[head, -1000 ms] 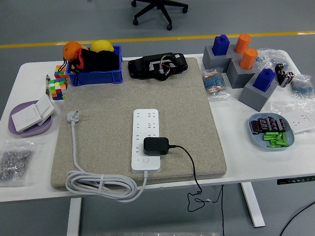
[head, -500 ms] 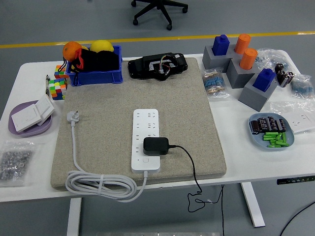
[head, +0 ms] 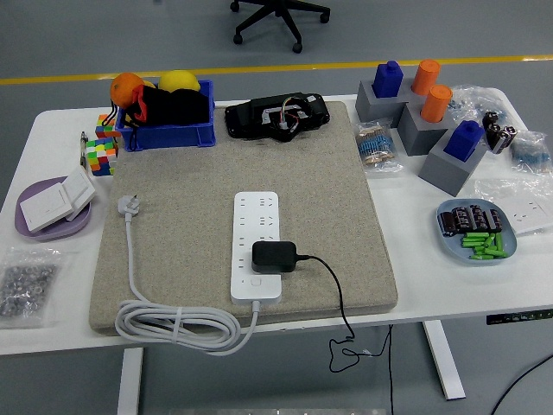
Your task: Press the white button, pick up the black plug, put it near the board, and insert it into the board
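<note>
Head view. White worktop (head: 415,285) carried a beige felt mat (head: 190,190) across its middle.

On the mat: a white power board (head: 257,226) lay lengthwise, its small white button (head: 256,281) at the near end. The black plug (head: 274,256) sat on the board's near part, just above the button, seated in or resting on a socket; which could not be told. Its black cord (head: 335,298) ran off the mat's near edge and hung below the worktop. The board's white cable (head: 177,325) lay coiled at the mat's near left corner, ending in a white plug (head: 127,206) at the left edge.

Far edge: blue bin (head: 168,134) with an orange, a yellow fruit and black items; black device (head: 276,114) beside it.

Left: coloured cube (head: 98,149), purple plate (head: 52,226) with white switches, bag of small metal parts (head: 24,285).

Right: grey blocks (head: 415,125) bearing blue and orange pegs; blue dish (head: 477,232) with green pieces and dark cells.

Neither robot hand appeared, so the state of the fingers could not be told.
</note>
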Available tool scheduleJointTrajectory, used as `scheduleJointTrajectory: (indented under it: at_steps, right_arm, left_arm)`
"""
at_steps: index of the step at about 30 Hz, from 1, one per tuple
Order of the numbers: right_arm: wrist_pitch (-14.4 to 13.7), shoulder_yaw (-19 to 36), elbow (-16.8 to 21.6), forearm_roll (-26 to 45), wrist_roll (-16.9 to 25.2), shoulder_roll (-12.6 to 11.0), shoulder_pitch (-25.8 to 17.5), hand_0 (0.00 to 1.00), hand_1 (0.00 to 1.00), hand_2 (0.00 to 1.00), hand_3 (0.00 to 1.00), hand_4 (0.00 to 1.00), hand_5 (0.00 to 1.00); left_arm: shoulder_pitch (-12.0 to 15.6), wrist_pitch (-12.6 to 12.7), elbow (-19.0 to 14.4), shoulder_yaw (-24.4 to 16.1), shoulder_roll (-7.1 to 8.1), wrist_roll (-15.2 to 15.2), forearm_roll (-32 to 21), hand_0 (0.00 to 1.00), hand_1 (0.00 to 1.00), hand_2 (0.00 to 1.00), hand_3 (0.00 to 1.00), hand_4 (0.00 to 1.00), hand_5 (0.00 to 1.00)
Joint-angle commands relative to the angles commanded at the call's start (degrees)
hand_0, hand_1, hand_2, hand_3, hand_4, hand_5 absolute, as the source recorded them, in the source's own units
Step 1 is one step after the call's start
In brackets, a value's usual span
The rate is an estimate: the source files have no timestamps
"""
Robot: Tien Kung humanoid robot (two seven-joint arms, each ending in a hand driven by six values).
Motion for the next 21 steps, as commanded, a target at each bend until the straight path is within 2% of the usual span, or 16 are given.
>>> scheduleJointTrajectory:
  at_steps: [3,9,10,15,21]
  right_arm:
    - [0.46,-0.74,0.10,0.26,-0.38,-0.21,0.43,0.757,0.689,0.686,0.680,0.871,0.538]
    - [0.83,-0.20,0.31,0.16,-1.02,-0.85,0.59,0.755,0.689,0.684,0.676,0.867,0.533]
    - [0.87,-0.08,0.34,0.15,-1.03,-0.90,0.72,0.755,0.684,0.685,0.676,0.868,0.556]
    - [0.95,-0.31,0.36,0.12,-1.02,-1.49,1.52,0.755,0.684,0.685,0.676,0.868,0.556]
    - [1.06,-0.52,0.13,0.06,-1.07,-1.69,2.60,0.754,0.680,0.679,0.677,0.867,0.558]
  left_arm:
    - [-0.55,0.01,0.00,0.17,0.09,0.01,-0.20,0.833,0.800,0.777,0.804,0.601,0.497]
    - [-2.15,0.23,0.00,3.89,0.21,-0.80,-4.61,0.833,0.800,0.777,0.804,0.600,0.495]
    - [-2.28,0.27,0.00,4.39,0.21,-0.97,-5.11,0.833,0.801,0.777,0.804,0.601,0.496]
    - [-2.97,0.25,0.00,2.80,-0.10,-0.27,-3.69,0.833,0.801,0.777,0.804,0.601,0.496]
    - [-3.39,0.13,0.00,3.15,0.01,0.02,-3.58,0.832,0.800,0.776,0.804,0.601,0.496]
